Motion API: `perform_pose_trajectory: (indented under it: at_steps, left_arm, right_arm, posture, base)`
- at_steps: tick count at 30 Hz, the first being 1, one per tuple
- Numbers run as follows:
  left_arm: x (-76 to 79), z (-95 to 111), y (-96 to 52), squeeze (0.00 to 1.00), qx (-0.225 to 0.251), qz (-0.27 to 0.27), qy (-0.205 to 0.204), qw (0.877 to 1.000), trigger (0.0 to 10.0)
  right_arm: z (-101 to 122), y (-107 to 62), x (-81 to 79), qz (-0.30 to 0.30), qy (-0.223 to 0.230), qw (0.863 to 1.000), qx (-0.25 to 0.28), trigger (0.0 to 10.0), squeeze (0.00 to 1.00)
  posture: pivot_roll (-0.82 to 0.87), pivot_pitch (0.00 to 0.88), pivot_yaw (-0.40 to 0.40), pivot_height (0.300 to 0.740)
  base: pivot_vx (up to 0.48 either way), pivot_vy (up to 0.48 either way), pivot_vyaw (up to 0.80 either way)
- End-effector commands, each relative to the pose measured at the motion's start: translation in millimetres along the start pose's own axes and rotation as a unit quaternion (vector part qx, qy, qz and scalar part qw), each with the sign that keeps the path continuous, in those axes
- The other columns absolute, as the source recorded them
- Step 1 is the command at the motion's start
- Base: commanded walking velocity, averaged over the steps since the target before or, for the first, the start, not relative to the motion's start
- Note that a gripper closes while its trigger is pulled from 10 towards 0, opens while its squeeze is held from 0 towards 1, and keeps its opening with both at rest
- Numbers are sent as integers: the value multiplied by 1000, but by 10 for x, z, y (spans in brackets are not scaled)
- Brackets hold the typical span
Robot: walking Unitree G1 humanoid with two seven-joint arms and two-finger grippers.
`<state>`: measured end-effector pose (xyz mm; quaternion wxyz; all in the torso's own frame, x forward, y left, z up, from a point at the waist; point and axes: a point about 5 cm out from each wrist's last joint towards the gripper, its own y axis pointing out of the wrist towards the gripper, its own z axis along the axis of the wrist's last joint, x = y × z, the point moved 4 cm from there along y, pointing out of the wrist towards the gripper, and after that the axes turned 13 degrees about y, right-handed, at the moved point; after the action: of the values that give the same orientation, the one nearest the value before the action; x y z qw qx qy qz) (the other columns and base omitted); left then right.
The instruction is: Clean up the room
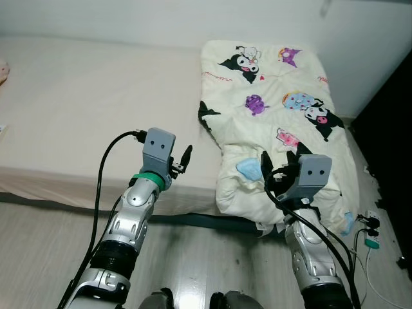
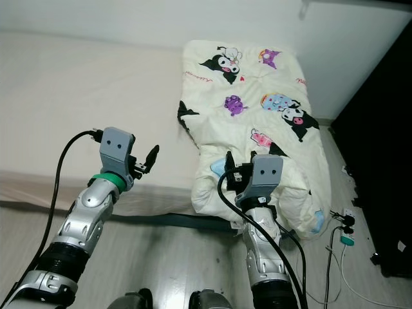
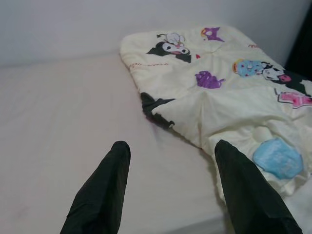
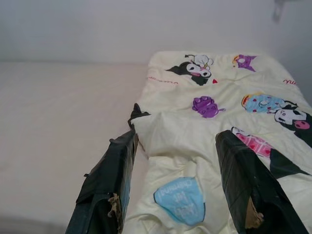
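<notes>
Cream quilt (image 1: 270, 122) lies on the bed's (image 1: 84, 116) right side, long way toward the wall. My left gripper (image 1: 183, 159) and right gripper (image 1: 278, 166) hover wide open, holding nothing.

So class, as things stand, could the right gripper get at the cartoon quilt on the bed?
Probably yes: the right gripper is open and hovers at the quilt's near edge, with nothing between them.

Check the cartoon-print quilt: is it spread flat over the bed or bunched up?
Bunched up. The quilt lies rumpled along the bed's right side, its near end hanging over the edge; bare sheet covers the rest.
</notes>
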<state>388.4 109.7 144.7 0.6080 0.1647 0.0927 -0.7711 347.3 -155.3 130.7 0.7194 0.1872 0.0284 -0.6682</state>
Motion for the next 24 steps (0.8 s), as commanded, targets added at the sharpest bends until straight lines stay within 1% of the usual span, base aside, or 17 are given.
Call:
perform_pose_trajectory:
  at_steps: [1, 3, 9, 14, 24]
  left_arm:
    - [39, -108, -26, 0, -21, -7, 0, 1000, 10000]
    - [41, -108, -24, 0, -21, -8, 0, 1000, 10000]
    - [53, -119, -22, 0, -24, -10, -2, 1000, 10000]
    - [145, -186, -67, 0, -32, -39, 4, 999, 10000]
    - [148, -195, -81, 0, -33, -41, 4, 999, 10000]
  right_arm:
    - [-76, -26, 24, -7, 1, 1000, -15, 10000, 0]
    - [-100, -31, 42, -14, 0, 1000, -20, 10000, 0]
    - [-131, -40, 51, -16, -2, 1000, -26, 10000, 0]
    - [-140, -48, 62, -18, -1, 999, -28, 10000, 0]
    - [-155, -52, 66, -20, 5, 999, -29, 10000, 0]
  posture:
    - [-30, 107, 45, 740]
    - [-30, 107, 45, 740]
    - [-30, 110, 44, 720]
    - [-26, 114, 42, 695]
    - [-21, 117, 42, 655]
  base:
    - [0, 0, 0]
    - [0, 0, 0]
    - [0, 0, 0]
    - [0, 0, 0]
    - [0, 0, 0]
